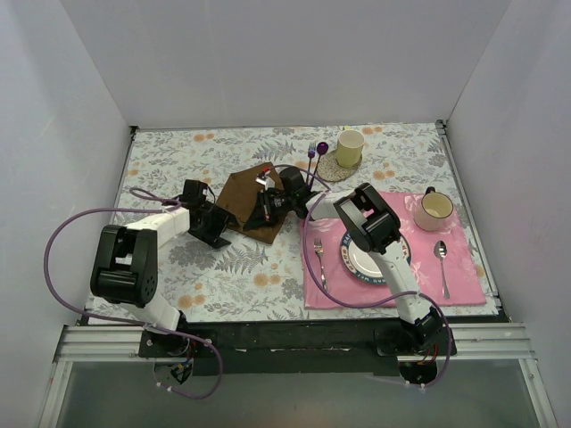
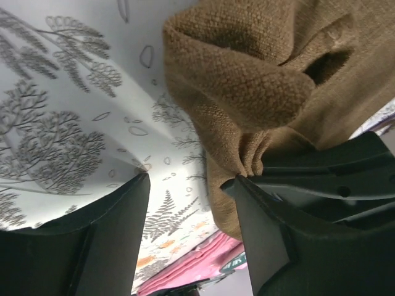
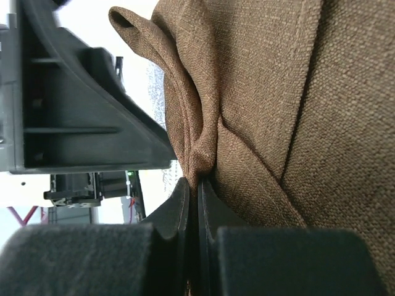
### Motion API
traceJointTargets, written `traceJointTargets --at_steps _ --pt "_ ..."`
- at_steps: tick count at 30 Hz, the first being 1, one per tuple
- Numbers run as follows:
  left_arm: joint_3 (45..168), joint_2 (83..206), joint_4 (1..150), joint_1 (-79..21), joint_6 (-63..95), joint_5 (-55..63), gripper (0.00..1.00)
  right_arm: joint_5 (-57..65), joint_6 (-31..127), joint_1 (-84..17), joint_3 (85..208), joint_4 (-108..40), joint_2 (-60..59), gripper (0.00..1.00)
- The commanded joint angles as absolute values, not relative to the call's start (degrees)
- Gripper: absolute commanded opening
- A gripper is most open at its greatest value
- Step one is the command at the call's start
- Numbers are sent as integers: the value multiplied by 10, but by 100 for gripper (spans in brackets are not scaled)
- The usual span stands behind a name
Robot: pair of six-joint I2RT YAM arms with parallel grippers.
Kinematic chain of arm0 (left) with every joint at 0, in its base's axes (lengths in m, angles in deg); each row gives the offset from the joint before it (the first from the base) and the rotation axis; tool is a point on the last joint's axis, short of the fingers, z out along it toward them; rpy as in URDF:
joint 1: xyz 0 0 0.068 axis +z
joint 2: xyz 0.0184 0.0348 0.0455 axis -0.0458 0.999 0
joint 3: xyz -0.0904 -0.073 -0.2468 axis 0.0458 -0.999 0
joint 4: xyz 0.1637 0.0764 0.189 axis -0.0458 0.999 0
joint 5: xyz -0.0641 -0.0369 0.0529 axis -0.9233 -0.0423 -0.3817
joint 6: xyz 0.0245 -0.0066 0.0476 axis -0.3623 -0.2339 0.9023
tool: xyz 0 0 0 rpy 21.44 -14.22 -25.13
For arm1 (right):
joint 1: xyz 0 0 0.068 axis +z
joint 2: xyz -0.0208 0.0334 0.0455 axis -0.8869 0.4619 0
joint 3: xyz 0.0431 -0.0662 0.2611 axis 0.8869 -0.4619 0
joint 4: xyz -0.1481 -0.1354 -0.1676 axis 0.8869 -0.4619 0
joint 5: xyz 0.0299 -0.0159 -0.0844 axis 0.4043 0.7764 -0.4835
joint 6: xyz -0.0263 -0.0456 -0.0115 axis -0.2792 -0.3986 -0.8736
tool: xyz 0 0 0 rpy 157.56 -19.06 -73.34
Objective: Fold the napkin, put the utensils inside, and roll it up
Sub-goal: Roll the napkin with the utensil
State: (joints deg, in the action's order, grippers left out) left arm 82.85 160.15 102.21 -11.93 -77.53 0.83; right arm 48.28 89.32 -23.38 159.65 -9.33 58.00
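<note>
Top external view: left of the pink placemat (image 1: 464,267), your left gripper (image 2: 191,179) stands spread, one finger touching the brown napkin (image 1: 245,198). Your right gripper (image 3: 197,185) is pressed together, pinching a napkin fold. The napkin lies creased, beyond the placemat's far-left corner.

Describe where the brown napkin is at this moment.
In the top view, the napkin lies crumpled near the table's centre, left of the pink placemat, between the left end effector and the right end effector, which pinches it.
</note>
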Motion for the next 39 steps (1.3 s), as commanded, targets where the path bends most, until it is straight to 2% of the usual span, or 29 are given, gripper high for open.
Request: traceJointTargets --at_steps 1,6,11,13,15,16,18,21,24,25,27,28,30,34,39 --pt "822 1618 984 -126 -819 29 56 494 932 -238 1576 -39 600 1" --pt "831 1640 968 -127 -824 60 49 504 950 -239 1570 -17 601 1" --pt "815 1650 930 -129 -820 75 31 509 952 -239 1571 -17 600 1" --pt "815 1652 923 -130 -812 90 20 513 949 -239 1569 -17 600 1" --pt "814 1649 916 -130 -795 102 15 516 944 -239 1567 -26 600 1" --pt "816 1647 912 -130 -786 108 9 517 939 -239 1567 -31 599 1" --pt "826 1642 914 -130 -764 115 1 516 904 -239 1576 -80 598 1" --pt "834 1637 924 -133 -750 116 0 490 783 -238 1629 -196 593 1" --pt "855 1636 964 -143 -750 116 0 431 632 -236 1708 -386 583 16" --pt "866 1637 990 -147 -752 118 0 409 603 -234 1726 -466 574 25" --pt "876 1639 1015 -155 -759 118 0 360 535 -233 1753 -521 565 33" --pt "880 1641 1030 -157 -759 117 0 343 518 -231 1776 -568 557 40" --pt "882 1644 1041 -161 -763 111 0 293 480 -226 1795 -602 546 47" --pt "889 1650 1065 -165 -769 105 0 193 395 -198 1779 -606 484 64" --pt "913 1658 1095 -168 -770 106 0 32 326 -142 1614 -444 384 74"
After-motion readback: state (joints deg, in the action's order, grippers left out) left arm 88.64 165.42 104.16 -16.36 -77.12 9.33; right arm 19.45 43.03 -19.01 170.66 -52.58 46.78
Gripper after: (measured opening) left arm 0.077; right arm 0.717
